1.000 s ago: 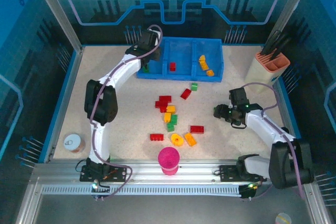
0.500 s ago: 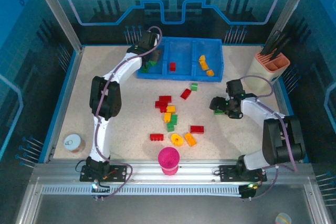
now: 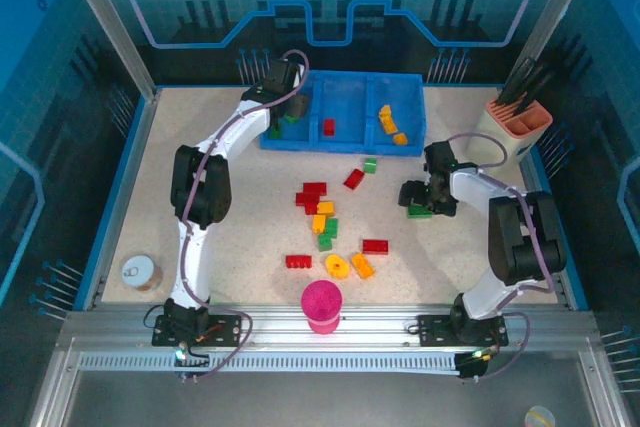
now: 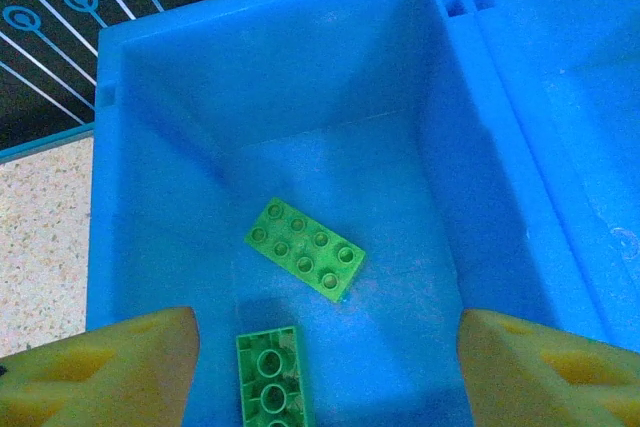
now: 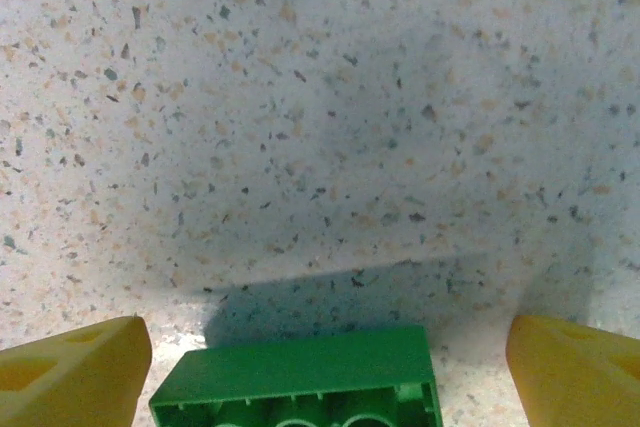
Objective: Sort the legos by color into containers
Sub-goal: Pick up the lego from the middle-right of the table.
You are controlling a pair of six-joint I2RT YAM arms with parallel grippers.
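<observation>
Left gripper point(image 4: 325, 352): fingers apart over tray point(image 4: 150, 147), 12 o'clock, sorted green bricks point(image 4: 305, 250) inside | right gripper point(image 5: 330, 362): fingers apart astride loose green brick point(image 5: 300, 382), 3 o'clock | risk: off-centre closing likely tips it away.

Glossy plastic tray point(image 4: 300, 97), smooth plastic brick point(image 4: 305, 249), speckled matt tabletop point(image 5: 300, 97)

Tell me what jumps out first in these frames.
First the bright-blue tray at the far middle of the table, then the scatter of red, green and yellow legos mid-table, with a magenta cup at the near edge. The left claw hangs open over the tray's left compartment, where two green bricks lie; the right claw stands open around a lone green brick on the table.
</observation>
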